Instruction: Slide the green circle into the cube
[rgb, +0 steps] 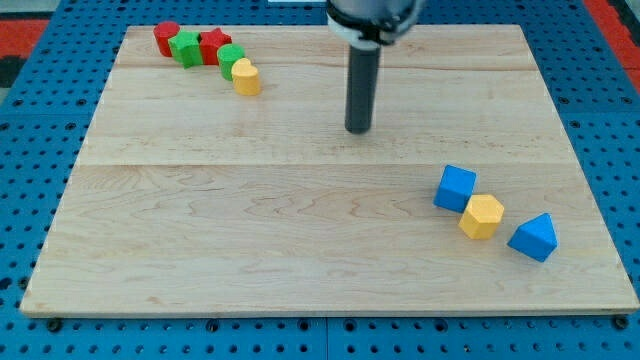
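Note:
The green circle (231, 57) sits near the view's top left, touching a yellow block (246, 77) on its lower right and a red star (213, 45) on its upper left. The blue cube (455, 188) lies at the view's right, lower half, touching a yellow hexagon (482, 216). My tip (358, 129) rests on the board in the upper middle, well right of the green circle and up-left of the blue cube, touching no block.
A green star (186, 48) and a red cylinder (166, 38) continue the row at the top left. A blue triangular block (534, 238) lies right of the yellow hexagon. The wooden board (300, 240) sits on a blue pegboard.

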